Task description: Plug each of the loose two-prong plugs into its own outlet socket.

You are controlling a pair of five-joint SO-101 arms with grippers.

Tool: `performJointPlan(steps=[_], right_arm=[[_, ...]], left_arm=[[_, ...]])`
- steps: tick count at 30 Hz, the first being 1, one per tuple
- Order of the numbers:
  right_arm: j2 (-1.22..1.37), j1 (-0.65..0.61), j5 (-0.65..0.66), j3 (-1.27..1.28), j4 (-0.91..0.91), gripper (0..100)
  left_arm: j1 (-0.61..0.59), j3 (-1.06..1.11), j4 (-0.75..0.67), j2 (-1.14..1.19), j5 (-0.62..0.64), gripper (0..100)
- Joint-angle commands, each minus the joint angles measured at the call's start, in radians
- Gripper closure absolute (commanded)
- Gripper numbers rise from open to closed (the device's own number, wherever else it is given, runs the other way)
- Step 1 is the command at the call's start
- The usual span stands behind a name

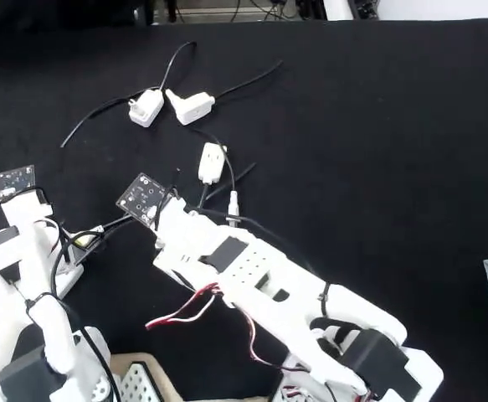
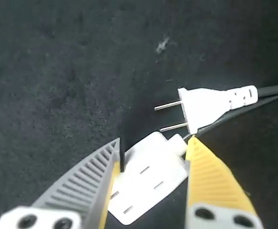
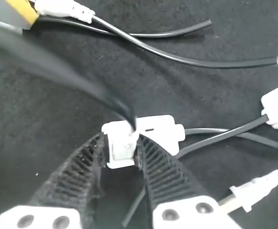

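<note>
Cloth (image 1: pixel 377 126) — black, covering the whole table and running back to a sliver of room (image 1: pixel 227 10) along the far edge. Standing at the near side: the left arm (image 1: pixel 13 268) and the right arm (image 1: pixel 260 280), both white. Gripping a white outlet socket (image 2: pixel 146 186) between the grey and yellow fingers (image 2: pixel 210 181) of the left gripper (image 2: pixel 154 143), at the table's near left. Lying just beside that socket, prongs bare: a two-prong plug (image 2: pixel 203 107). Pinching a white plug body (image 3: pixel 120 149) narrowly in the right gripper (image 3: pixel 121 140) — butting against a second socket (image 3: pixel 160 133), seating impossible to tell.
</note>
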Motion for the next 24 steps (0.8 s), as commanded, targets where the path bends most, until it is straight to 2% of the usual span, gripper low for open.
performJointPlan(steps=[1, 11, 16, 19, 24], right_arm=[[-0.002, 0.009, -0.003, 0.018, -0.011, 98.6], [-0.001, -0.015, 0.0, 0.07, -0.04, 98.6], [0.044, -0.012, 0.126, 0.088, -0.097, 98.6], [0.096, -0.015, 0.138, 0.074, -0.095, 98.6], [0.173, -0.014, 0.14, -0.019, 0.008, 98.6]], left_arm=[[-0.015, -0.002, -0.011, -0.023, 0.006, 78], [-0.015, -0.002, -0.011, -0.023, 0.006, 78], [-0.015, -0.002, -0.011, -0.023, 0.006, 78], [-0.015, -0.002, -0.011, -0.023, 0.006, 78], [-0.015, -0.002, -0.011, -0.023, 0.006, 78]])
